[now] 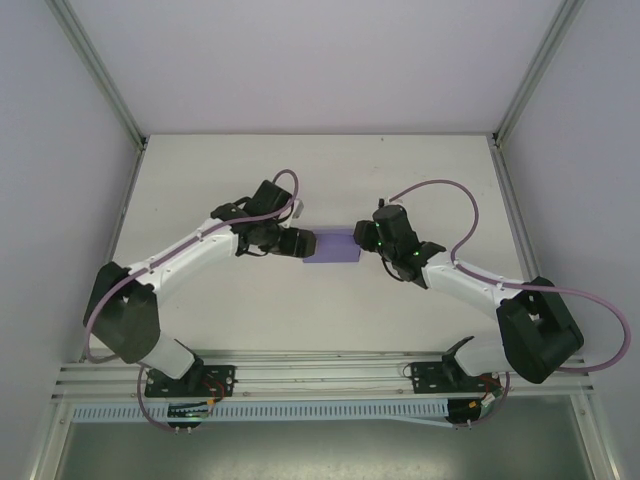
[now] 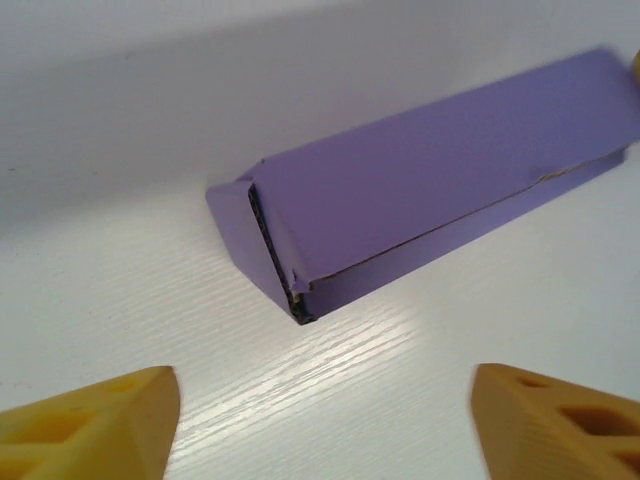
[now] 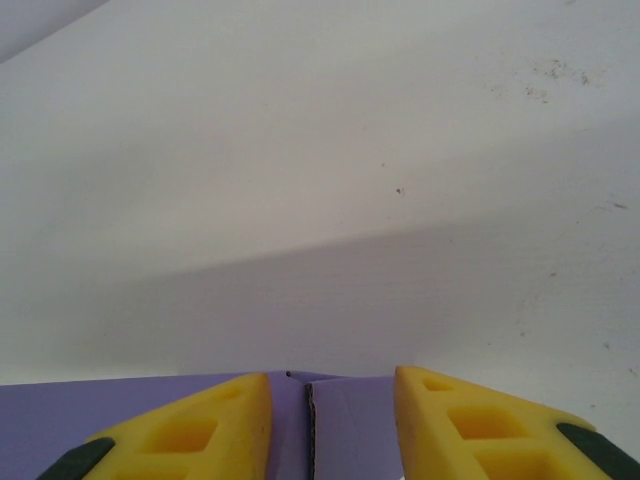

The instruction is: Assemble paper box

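One loose end is the weak spot. On the paper box point(image 2: 430, 190), the end flap point(image 2: 240, 225) facing the left gripper point(image 2: 325, 385) stands ajar, its edge not tucked under the top panel. In my judgement, a push against that end could slide the light box along the table point(image 2: 330, 350) instead of seating the flap. It could also crease the thin board if the fingers meet it off-square. The box's far end would need bracing for such a push to work.

The left gripper is spread wide and holds nothing. It sits just short of the box's near end without touching it. At the box's opposite end, the right gripper point(image 3: 325, 385) is parted by a moderate gap. Its fingers point(image 3: 200, 430) sit over the box's top, one on either side of a seam point(image 3: 308, 430). I cannot tell whether they press on the board or hover just above it.

Seen from above, the box lies flat on the table, with one gripper at each of its ends.
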You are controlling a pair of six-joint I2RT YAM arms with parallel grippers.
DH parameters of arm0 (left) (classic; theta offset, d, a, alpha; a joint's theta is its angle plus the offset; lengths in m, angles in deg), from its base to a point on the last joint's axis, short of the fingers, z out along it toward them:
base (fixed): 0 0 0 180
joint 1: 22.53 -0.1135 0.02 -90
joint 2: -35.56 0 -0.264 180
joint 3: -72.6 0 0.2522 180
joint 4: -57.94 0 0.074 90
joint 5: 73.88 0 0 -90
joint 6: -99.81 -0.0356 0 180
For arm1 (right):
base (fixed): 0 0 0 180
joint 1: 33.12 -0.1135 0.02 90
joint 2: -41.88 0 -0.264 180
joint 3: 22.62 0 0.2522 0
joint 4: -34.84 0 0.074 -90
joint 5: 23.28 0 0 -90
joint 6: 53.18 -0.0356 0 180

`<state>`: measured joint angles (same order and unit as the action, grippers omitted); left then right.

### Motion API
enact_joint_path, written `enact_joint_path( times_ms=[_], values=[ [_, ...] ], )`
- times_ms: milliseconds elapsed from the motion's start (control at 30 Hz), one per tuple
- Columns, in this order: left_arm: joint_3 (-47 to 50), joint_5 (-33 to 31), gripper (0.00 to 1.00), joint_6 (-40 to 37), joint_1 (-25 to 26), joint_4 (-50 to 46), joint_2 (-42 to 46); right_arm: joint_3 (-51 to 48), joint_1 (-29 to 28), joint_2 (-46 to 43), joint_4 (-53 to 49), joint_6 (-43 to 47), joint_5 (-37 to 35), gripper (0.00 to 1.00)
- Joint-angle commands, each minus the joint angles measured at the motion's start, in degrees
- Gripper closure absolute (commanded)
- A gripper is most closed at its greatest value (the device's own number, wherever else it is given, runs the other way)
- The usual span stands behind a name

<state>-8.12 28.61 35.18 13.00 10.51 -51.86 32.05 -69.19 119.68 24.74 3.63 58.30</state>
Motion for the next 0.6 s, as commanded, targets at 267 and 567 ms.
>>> enact_joint_path(
  times_ms=[267, 567],
  values=[
    [-5.23, 3.13, 0.02, 3.28, -6.05, 4.73, -2.84, -2.32, 0.14, 4.03, -12.05, 3.86, 1.2, 0.64],
    [0.7, 9.19, 0.27, 5.2, -8.46, 11.82, -4.67, -2.65, 0.13, 4.25, -12.71, 4.1, 0.87, 0.64]
  ],
)
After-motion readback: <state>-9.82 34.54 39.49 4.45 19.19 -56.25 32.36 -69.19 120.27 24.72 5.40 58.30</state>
